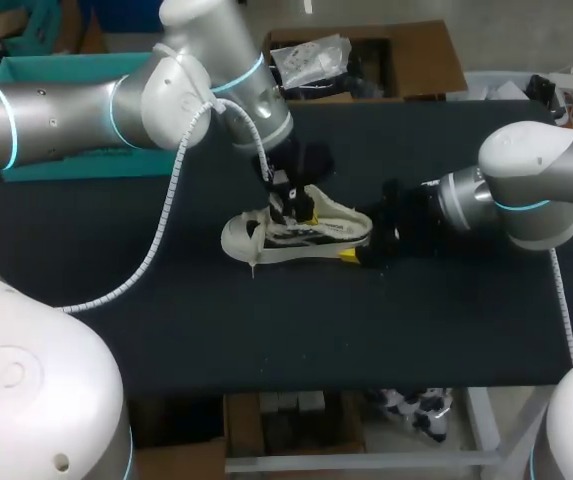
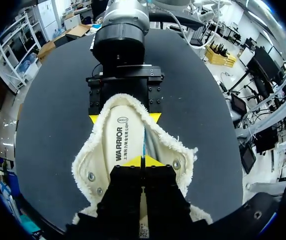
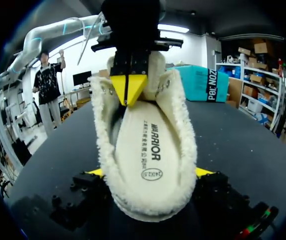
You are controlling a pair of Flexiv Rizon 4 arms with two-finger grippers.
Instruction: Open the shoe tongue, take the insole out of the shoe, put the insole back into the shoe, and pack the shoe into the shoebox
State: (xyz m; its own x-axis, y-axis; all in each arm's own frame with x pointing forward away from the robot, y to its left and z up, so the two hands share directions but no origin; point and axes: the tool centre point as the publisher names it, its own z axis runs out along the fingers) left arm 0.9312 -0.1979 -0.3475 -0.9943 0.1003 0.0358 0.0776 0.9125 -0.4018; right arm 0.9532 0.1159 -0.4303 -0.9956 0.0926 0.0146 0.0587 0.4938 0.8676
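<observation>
A white fleece-lined shoe (image 1: 311, 235) lies mid-table, toe toward my left. Its white printed insole (image 2: 120, 137) lies inside it. My left gripper (image 1: 288, 208) reaches down into the shoe's opening, its yellow tips (image 2: 135, 161) pressed together on the insole's edge (image 3: 125, 107). My right gripper (image 1: 366, 250) comes in from the right at the heel, its fingers set wide, one yellow tip (image 3: 98, 172) against each side of the heel. The teal shoebox (image 1: 56, 75) stands at the back left, partly behind my left arm.
The dark table cloth (image 1: 266, 330) stretches bare in front of the shoe and to both sides. My left arm's white cable (image 1: 161, 230) hangs down over the table's left part.
</observation>
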